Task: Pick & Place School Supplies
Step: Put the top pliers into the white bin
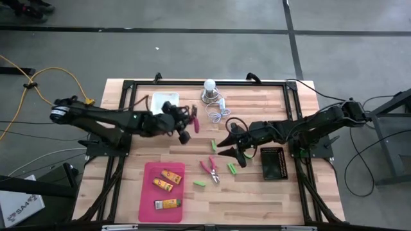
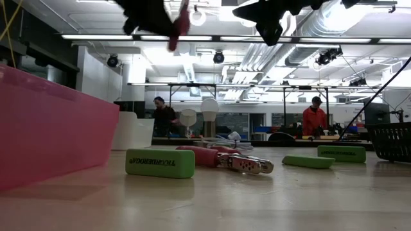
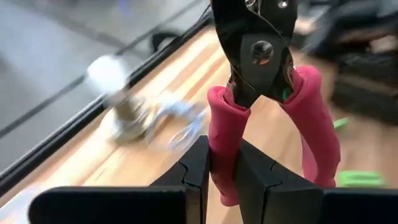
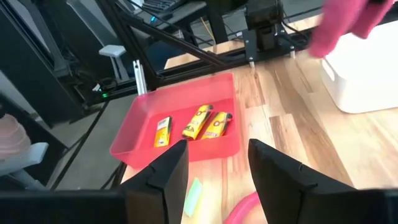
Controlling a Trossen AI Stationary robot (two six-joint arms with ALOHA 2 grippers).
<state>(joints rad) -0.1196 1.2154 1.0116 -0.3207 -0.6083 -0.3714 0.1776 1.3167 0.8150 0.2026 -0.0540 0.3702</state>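
Wooden tabletop (image 1: 257,192) below, left end effector (image 3: 224,180) clamped on pink-handled pliers (image 3: 267,106) held aloft, right end effector (image 4: 214,165) spread apart above second pliers (image 1: 210,169), nothing gripped

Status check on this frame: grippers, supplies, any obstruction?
Left gripper shut on pink-handled pliers, lifted. Right gripper open, empty, above second pliers. Nothing blocking.

Bright overhead ceiling strip lights (image 2: 257,38), motion blur on the white bulb (image 3: 109,71), soft shadows.
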